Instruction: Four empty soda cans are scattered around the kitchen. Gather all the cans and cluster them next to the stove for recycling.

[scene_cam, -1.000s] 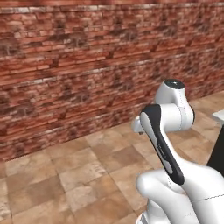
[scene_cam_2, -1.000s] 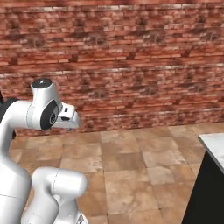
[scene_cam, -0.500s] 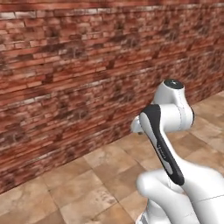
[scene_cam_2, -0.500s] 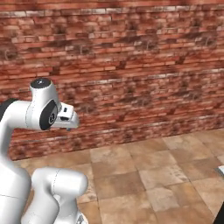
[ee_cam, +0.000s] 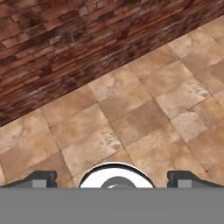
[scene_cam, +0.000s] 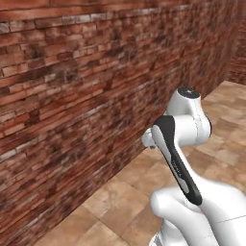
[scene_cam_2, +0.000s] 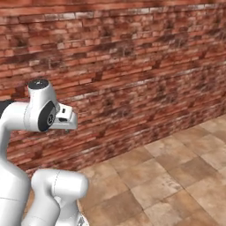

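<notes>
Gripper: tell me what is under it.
Under the open gripper lies bare tan tile floor, running up to the brick wall. The floor directly beneath the hand is hidden.

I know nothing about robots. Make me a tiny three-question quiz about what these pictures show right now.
1. True or false: the gripper is open and holds nothing.
2. What stands ahead of the robot: A) a brick wall, B) a fridge, C) a window?
3. Fill in: the floor is covered in brown ____.

Key: 1 true; 2 A; 3 tiles.
</notes>
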You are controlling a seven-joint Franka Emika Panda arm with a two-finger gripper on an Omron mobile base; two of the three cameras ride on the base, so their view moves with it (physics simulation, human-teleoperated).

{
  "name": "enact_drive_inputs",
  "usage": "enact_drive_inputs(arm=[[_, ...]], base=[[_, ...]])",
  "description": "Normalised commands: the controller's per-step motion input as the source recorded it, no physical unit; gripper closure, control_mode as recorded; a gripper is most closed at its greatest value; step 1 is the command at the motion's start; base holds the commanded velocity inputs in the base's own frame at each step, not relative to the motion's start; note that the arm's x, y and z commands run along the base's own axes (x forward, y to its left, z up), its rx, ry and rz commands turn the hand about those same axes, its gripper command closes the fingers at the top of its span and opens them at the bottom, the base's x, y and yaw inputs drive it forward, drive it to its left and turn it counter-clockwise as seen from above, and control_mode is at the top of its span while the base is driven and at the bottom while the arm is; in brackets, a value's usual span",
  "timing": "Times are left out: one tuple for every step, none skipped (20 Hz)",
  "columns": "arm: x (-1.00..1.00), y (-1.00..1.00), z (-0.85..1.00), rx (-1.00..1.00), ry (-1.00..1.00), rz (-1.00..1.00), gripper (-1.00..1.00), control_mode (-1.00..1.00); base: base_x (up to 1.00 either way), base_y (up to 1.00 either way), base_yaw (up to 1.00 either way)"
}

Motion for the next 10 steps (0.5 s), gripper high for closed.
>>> enact_drive_inputs(arm=[[0.0, 0.0, 0.0, 0.0, 0.0, 0.0, -1.0, 1.0], [0.0, 0.0, 0.0, 0.0, 0.0, 0.0, -1.0, 1.0], [0.0, 0.0, 0.0, 0.0, 0.0, 0.0, -1.0, 1.0], [0.0, 0.0, 0.0, 0.0, 0.0, 0.0, -1.0, 1.0], [0.0, 0.0, 0.0, 0.0, 0.0, 0.0, -1.0, 1.0], [0.0, 0.0, 0.0, 0.0, 0.0, 0.0, -1.0, 1.0], [0.0, 0.0, 0.0, 0.0, 0.0, 0.0, -1.0, 1.0], [0.0, 0.0, 0.0, 0.0, 0.0, 0.0, -1.0, 1.0], [0.0, 0.0, 0.0, 0.0, 0.0, 0.0, -1.0, 1.0], [0.0, 0.0, 0.0, 0.0, 0.0, 0.0, -1.0, 1.0]], base=[[1.0, 0.89, -0.59], [1.0, 0.89, -0.59], [1.0, 0.89, -0.58], [1.0, 0.89, -0.58], [1.0, 0.89, -0.58], [1.0, 0.85, -0.62], [0.92, 0.79, -0.66], [0.87, 0.76, -0.68], [0.73, 0.61, -0.71], [0.68, 0.53, -0.72]])
